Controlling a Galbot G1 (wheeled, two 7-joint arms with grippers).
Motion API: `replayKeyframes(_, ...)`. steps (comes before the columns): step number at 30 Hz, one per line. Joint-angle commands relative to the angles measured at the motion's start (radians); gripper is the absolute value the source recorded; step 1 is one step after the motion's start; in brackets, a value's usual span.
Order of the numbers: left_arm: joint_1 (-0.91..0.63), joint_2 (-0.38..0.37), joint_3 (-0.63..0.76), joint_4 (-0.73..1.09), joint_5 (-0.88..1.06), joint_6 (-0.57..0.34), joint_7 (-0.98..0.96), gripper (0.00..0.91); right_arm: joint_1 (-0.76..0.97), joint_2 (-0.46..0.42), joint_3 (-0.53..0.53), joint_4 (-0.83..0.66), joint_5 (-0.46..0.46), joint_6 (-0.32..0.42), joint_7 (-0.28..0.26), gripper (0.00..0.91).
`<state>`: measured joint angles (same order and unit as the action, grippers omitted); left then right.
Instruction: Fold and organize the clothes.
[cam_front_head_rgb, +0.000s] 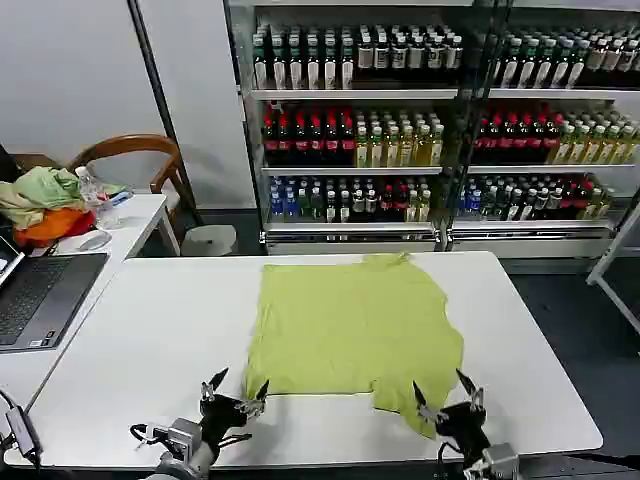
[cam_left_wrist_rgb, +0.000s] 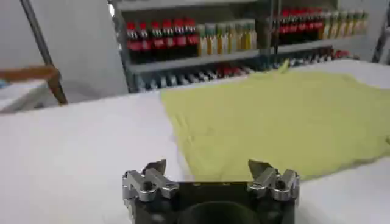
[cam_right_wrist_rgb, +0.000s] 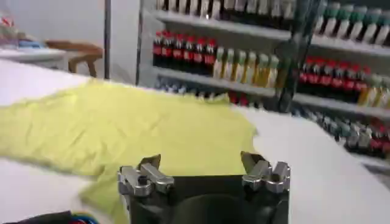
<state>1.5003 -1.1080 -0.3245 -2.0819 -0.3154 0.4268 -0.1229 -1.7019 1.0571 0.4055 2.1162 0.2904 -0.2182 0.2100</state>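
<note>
Lime yellow-green cotton T-shirt (cam_front_head_rgb: 352, 335) spread flat mid white worktop (cam_front_head_rgb: 140, 340). Left tool (cam_front_head_rgb: 234, 391) and right tool (cam_front_head_rgb: 446, 394) at near edge, fingers apart, holding nothing.

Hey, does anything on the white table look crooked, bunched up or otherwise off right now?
The lime yellow-green cotton T-shirt lies spread but slightly askew, and its near corner by the open right gripper is bunched and uneven. The left gripper is open near its other corner.

Both grippers, left (cam_front_head_rgb: 234, 391) and right (cam_front_head_rgb: 446, 392), have black bodies, black pointed fingertips (silvery screwed knuckles) and black cables.
</note>
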Motion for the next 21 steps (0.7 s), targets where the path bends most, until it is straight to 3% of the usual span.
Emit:
replayKeyframes(1,-0.055,-0.015,0.008,0.084,-0.141,0.030,-0.018,0.907,-0.054,0.002,-0.006,-0.024,0.031,-0.014,0.033,0.907)
replayKeyframes(10,-0.066,-0.020,0.018,0.095,-0.102,0.021,-0.041,0.907,-0.011,0.013,-0.022,-0.040,0.057,-0.012,0.025,0.907)
replayKeyframes(11,-0.067,-0.020,0.019,0.100,-0.097,0.023,-0.045,0.846,-0.009,0.015,-0.024,-0.036,0.062,-0.015,0.023,0.907)
replayKeyframes(12,-0.067,-0.021,0.020,0.102,-0.092,0.025,-0.050,0.554,-0.008,0.015,-0.025,-0.036,0.063,-0.016,0.022,0.816)
replayKeyframes(13,-0.067,-0.022,0.022,0.106,-0.090,0.026,-0.059,0.111,-0.007,0.016,-0.033,-0.035,0.069,-0.020,0.019,0.443)
replayKeyframes(14,-0.065,-0.021,0.022,0.106,-0.090,0.028,-0.060,0.040,-0.007,0.016,-0.039,-0.036,0.070,-0.024,0.018,0.212)
replayKeyframes(15,-0.064,-0.021,0.022,0.106,-0.090,0.029,-0.060,0.050,-0.007,0.016,-0.043,-0.037,0.071,-0.025,0.018,0.000)
replayKeyframes(21,-0.056,-0.024,0.039,0.095,-0.086,0.020,-0.044,0.040,-0.002,0.017,-0.057,-0.037,0.093,-0.024,0.017,0.000)
